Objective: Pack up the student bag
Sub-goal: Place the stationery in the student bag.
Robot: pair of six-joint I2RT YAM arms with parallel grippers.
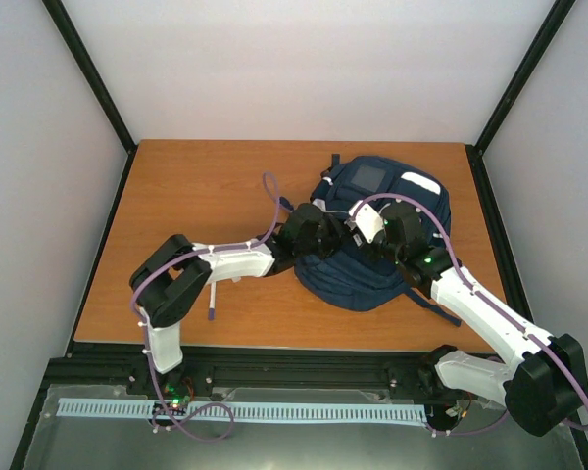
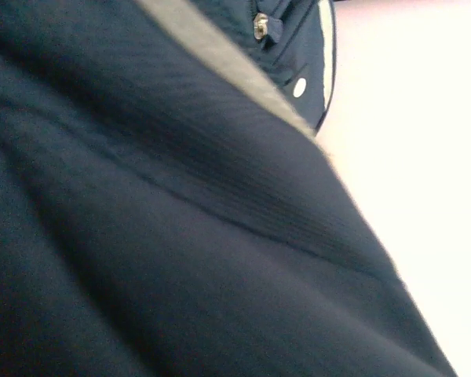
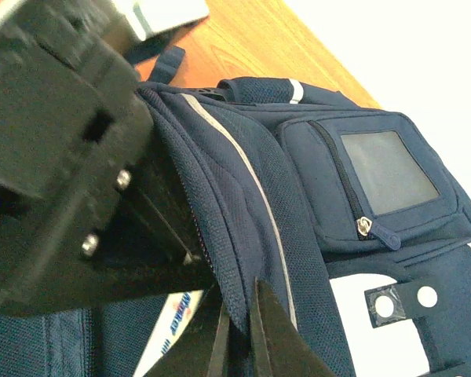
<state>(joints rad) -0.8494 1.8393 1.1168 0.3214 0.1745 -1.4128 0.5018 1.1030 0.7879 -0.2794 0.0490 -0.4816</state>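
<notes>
Wood bench [image 1: 196, 186] under both arms. Student bag [image 1: 365, 280], navy, lies flat on the bench beneath both end effectors. Its opening rim runs between them.

Left end effector [image 1: 312, 233] is at the bag's left edge, pushed against the fabric. Its wrist view shows only navy cloth, so I cannot tell its grip.

Right end effector [image 3: 240, 308] is clenched on the bag's opening rim, with the striped edge pinched between the fingers.

Grey window pocket [image 3: 385, 169] is beyond and right of the right end effector. White patch [image 3: 369, 330] is just right of it. A white printed item [image 3: 175, 318] sits inside the opening, just left of it. Zip pull [image 3: 366, 227] hangs at the pocket's near corner.
</notes>
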